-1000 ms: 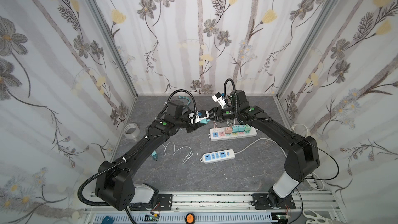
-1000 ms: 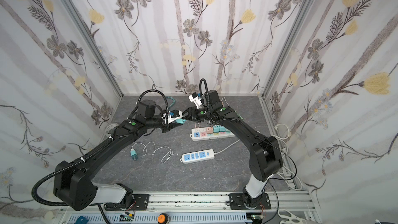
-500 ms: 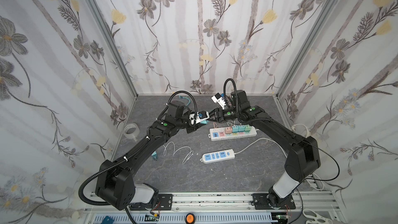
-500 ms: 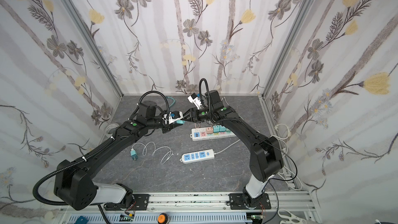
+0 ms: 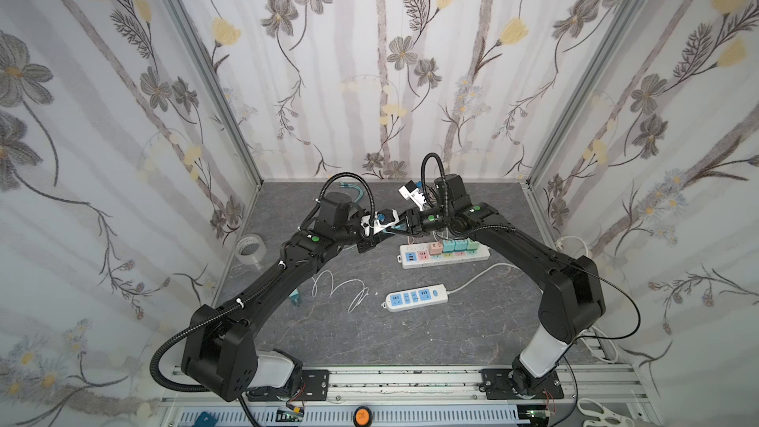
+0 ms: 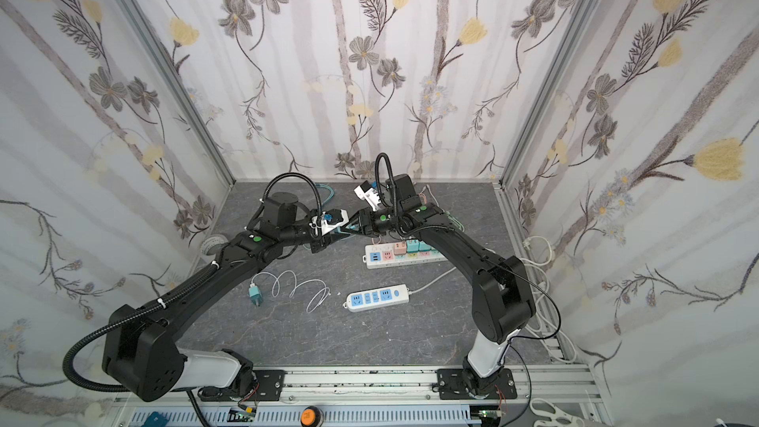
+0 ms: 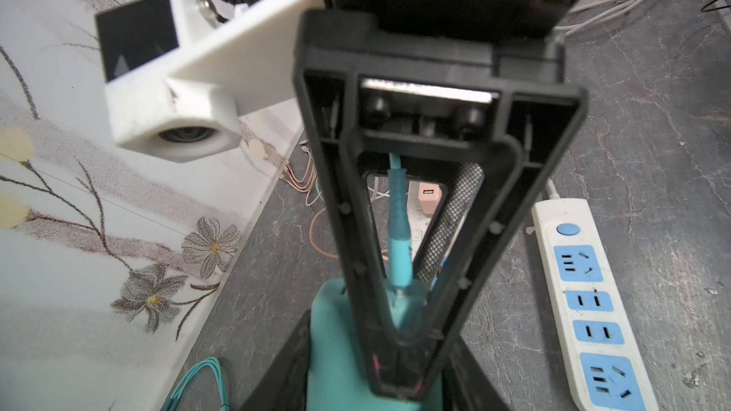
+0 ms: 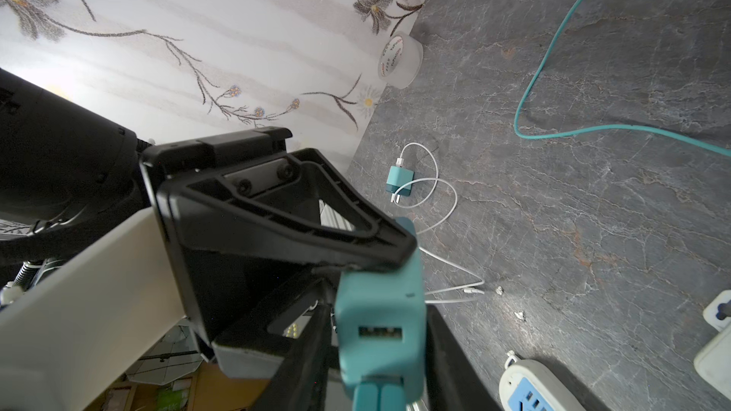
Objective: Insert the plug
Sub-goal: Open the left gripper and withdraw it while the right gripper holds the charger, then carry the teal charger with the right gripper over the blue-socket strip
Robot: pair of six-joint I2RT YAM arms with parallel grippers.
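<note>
In both top views the two arms meet in the air above the grey table (image 5: 369, 342), near the white power strip (image 5: 445, 254) loaded with coloured adapters. The left gripper (image 5: 380, 236) and the right gripper (image 5: 404, 227) stand tip to tip, and a sliver of the teal charger (image 6: 349, 225) shows between them, too small to read the joint. In the left wrist view the left gripper's jaws are closed on that charger at the foot of the picture. The teal plug (image 7: 397, 247) runs down between the right gripper's jaws to meet the charger's end, with a glint of bare metal tip at the join; whether those jaws pinch the plug or merely flank it I cannot tell. In the right wrist view the charger's USB port (image 8: 380, 336) faces the camera and looks empty, while the plug's boot sits just below it, touching the charger's edge. As I judge it, picking up and bringing the two parts together are done, the plug is at the charger but not seated, and what is left is lining the tip up with the port and pushing it home
</note>
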